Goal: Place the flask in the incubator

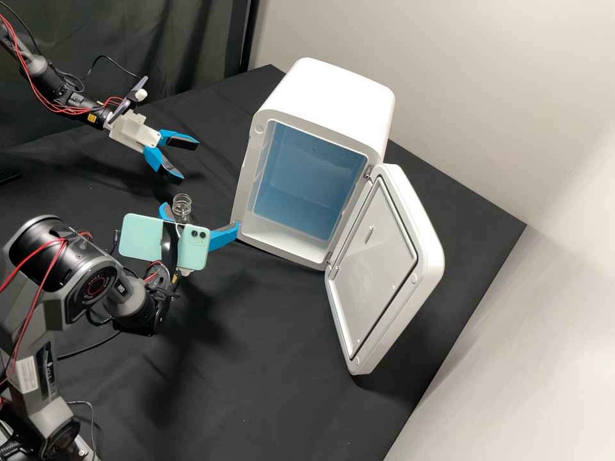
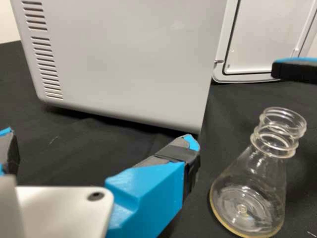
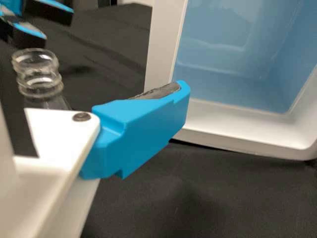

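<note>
My right gripper (image 1: 198,218) gapes wide around the clear glass conical flask (image 1: 182,206), which stands upright at nine o'clock from the open white box incubator (image 1: 320,109). I'd centre the neck, then close gently. The left gripper (image 1: 186,159) hangs wide, empty.

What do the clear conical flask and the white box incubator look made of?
Clear conical flask: transparent, glossy, threaded neck; glass or clear plastic, can't tell which. White box incubator: smooth matt shell, rounded corners, moulded vent slots, likely plastic; pale blue lining looks plastic too.
</note>
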### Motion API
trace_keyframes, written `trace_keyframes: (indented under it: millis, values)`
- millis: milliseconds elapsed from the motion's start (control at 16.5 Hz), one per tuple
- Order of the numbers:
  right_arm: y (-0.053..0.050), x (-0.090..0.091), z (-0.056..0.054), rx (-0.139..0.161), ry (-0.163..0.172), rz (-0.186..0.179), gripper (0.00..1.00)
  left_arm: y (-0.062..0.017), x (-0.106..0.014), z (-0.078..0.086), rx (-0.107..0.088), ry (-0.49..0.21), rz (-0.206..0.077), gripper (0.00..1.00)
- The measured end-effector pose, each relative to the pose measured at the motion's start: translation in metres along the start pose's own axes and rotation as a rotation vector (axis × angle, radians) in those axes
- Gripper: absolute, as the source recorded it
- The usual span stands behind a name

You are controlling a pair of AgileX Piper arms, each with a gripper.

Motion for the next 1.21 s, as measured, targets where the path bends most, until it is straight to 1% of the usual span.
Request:
trace_keyframes:
  millis: [61,182,303,363,424,484,545,727,908,969,1090,1211]
  values:
    - [0.0,0.004,0.0,-0.008,-0.017,-0.005,1.0,0.0018,0.0,0.0,-0.008,0.0,0.005,1.0]
    - [0.0,0.01,-0.004,-0.022,-0.025,-0.016,1.0,0.0041,0.001,-0.001,-0.008,-0.001,0.011,1.0]
    - [0.0,0.018,-0.007,-0.068,-0.054,-0.036,1.0,0.0048,0.001,-0.001,-0.009,0.001,0.012,1.0]
    - [-0.001,0.02,-0.008,-0.083,-0.068,-0.043,1.0,0.0048,0.001,-0.001,-0.009,0.001,0.012,1.0]
    - [-0.003,0.02,-0.007,-0.09,-0.083,-0.049,1.0,0.0048,0.001,-0.001,-0.009,0.001,0.012,1.0]
    - [-0.004,0.02,-0.008,-0.101,-0.092,-0.054,1.0,0.0055,0.002,-0.001,-0.007,0.0,0.014,1.0]
    - [-0.004,0.022,-0.009,-0.12,-0.097,-0.059,1.0,0.007,0.002,-0.001,-0.004,0.0,0.018,1.0]
    - [-0.003,0.028,-0.014,-0.156,-0.098,-0.055,1.0,0.0081,0.002,-0.001,-0.002,0.0,0.021,1.0]
    - [-0.006,0.029,-0.018,-0.194,-0.095,-0.055,1.0,0.0081,0.002,-0.001,-0.002,0.0,0.021,1.0]
    - [-0.007,0.029,-0.019,-0.213,-0.098,-0.052,1.0,0.0081,0.002,-0.001,-0.002,0.0,0.021,1.0]
    - [-0.007,0.033,-0.024,-0.255,-0.095,-0.052,1.0,0.0075,0.003,-0.002,-0.003,0.0,0.02,1.0]
    - [-0.005,0.037,-0.027,-0.263,-0.085,-0.049,1.0,0.0075,0.003,-0.002,-0.003,0.0,0.02,1.0]
